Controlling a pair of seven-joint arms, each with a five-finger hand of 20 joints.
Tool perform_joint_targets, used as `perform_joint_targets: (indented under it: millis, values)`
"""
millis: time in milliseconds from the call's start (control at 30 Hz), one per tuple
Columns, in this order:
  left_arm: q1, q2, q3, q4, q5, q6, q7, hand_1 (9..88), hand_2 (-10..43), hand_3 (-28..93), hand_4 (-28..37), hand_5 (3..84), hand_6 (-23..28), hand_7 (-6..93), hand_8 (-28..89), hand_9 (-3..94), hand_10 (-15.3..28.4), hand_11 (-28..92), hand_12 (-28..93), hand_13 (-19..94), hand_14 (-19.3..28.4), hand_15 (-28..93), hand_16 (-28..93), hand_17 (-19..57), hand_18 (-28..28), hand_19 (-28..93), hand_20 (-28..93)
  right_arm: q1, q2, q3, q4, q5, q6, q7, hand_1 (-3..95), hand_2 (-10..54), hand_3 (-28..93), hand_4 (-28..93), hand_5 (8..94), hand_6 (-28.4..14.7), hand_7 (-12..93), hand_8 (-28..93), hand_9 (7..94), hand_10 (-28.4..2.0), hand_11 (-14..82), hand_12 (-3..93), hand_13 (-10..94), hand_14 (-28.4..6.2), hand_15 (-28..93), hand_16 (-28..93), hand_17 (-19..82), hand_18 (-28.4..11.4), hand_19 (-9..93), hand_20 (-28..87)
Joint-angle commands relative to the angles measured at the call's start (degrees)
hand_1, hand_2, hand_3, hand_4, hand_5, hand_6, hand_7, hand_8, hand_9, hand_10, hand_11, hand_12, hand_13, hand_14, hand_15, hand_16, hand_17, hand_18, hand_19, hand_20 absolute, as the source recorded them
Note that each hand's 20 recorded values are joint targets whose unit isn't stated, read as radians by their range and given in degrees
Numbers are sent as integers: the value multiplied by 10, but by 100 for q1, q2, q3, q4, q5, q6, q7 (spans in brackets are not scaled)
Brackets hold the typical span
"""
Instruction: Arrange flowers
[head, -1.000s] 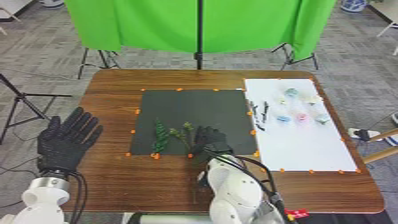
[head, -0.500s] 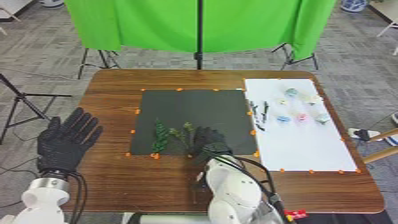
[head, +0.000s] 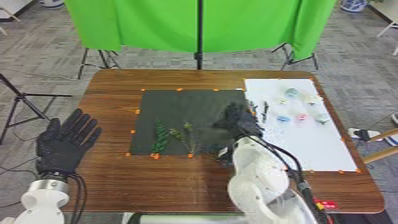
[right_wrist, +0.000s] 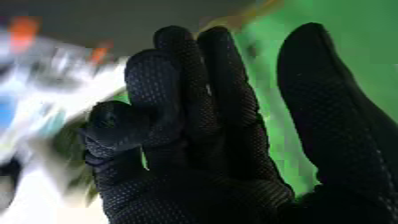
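In the head view, my right hand (head: 238, 120) is over the black mat's right edge, beside dark stems (head: 265, 111) on the white board (head: 311, 145). Seen in the right wrist view, my right hand (right_wrist: 195, 185) has mostly straight fingers, the thumb apart, and holds nothing visible. A dark green leafy stem (head: 161, 138) and a lighter green sprig (head: 189, 136) lie side by side on the black mat (head: 178, 107). Pink (head: 302, 117), blue (head: 283, 119) and pale flowers (head: 314, 100) rest on the board. My left hand (head: 66, 142) lies open at the table's left side.
Small orange markers line the mat and board on the brown table (head: 111, 110). A green cloth (head: 151, 25) hangs beyond the table's far edge. Near the front right edge is a small red tag on my right arm.
My right hand has moved away from the lighter sprig, forward and right to the mat's right edge. The sprig remains on the mat. My left hand has stayed in place.
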Motion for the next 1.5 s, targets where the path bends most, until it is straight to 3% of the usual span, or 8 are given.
perform_joint_targets:
  millis: [33, 100, 567, 800, 967, 1067, 1167, 1500]
  values:
    - [-88, -6, 98, 42, -67, -91, -85, 258, 166, 735, -283, 473, 77, 150, -100, 404, 147, 238, 120, 307, 160, 439, -69, -55, 162, 413, 171, 566, 527, 827, 652, -178, 147, 559, 438, -95, 768, -237, 651, -96, 265, -6, 696, -220, 280, 215, 633, -178, 670, 319, 460, -272, 932, 533]
    - [-147, 37, 157, 72, -208, -164, -123, 258, 166, 735, -283, 472, 77, 150, -100, 404, 146, 238, 120, 306, 160, 439, -69, -54, 162, 413, 171, 601, 629, 870, 771, -248, 151, 609, 432, -95, 777, -236, 638, -101, 269, -82, 673, -226, 279, 211, 610, -183, 668, 310, 461, -273, 932, 537]
    - [-429, 84, 369, 128, -194, -129, -97, 258, 166, 735, -283, 470, 75, 152, -100, 400, 143, 240, 117, 303, 156, 437, -71, -53, 159, 407, 171, 1148, 422, 556, 1730, -292, -376, 396, 406, -95, 725, -282, 615, -129, 130, -93, 643, -232, 213, 179, 593, -186, 659, 287, 448, -275, 932, 551]
    - [-296, 72, 321, 95, -321, -75, -26, 259, 165, 735, -283, 465, 76, 153, -100, 391, 143, 244, 117, 298, 155, 438, -72, -53, 159, 407, 172, 1168, 341, 515, 2014, -410, -784, 306, 421, -95, 710, -283, 596, -132, 113, -84, 636, -226, 186, 161, 605, -175, 642, 270, 436, -275, 932, 532]
    - [-311, 5, 292, 112, -285, -105, -110, 258, 165, 736, -283, 466, 76, 153, -100, 392, 144, 245, 115, 298, 155, 440, -73, -53, 159, 406, 173, 1020, 366, 441, 2111, -557, -964, 173, 455, -95, 713, -283, 630, -109, 143, -87, 667, -210, 214, 176, 615, -173, 663, 292, 433, -274, 932, 533]
    - [-300, -19, 285, 109, -283, -123, -123, 259, 165, 735, -283, 467, 76, 153, -100, 394, 144, 245, 116, 298, 155, 441, -73, -53, 159, 406, 173, 950, 389, 368, 2232, -806, -956, 48, 542, -95, 724, -282, 664, -75, 204, -102, 727, -170, 225, 246, 652, -149, 646, 376, 430, -266, 932, 523]
    - [-279, -39, 261, 106, -268, -142, -147, 259, 164, 736, -283, 467, 76, 154, -100, 394, 145, 245, 115, 298, 155, 440, -73, -53, 159, 406, 173, 862, 359, 363, 2342, -977, -837, -42, 664, -95, 638, -282, 692, -56, 280, 72, 799, -126, 145, 402, 678, -113, 615, 468, 426, -258, 932, 490]
    - [-165, -80, 116, 82, -268, -118, -143, 291, 162, 732, -283, 468, 74, 157, -101, 397, 145, 248, 115, 300, 155, 445, -75, -51, 158, 408, 173, 524, 431, 377, 2197, -1080, -121, -289, 725, -95, 619, -283, 802, -31, 355, 192, 868, -104, 186, 503, 772, -76, 539, 517, 449, -245, 911, 433]
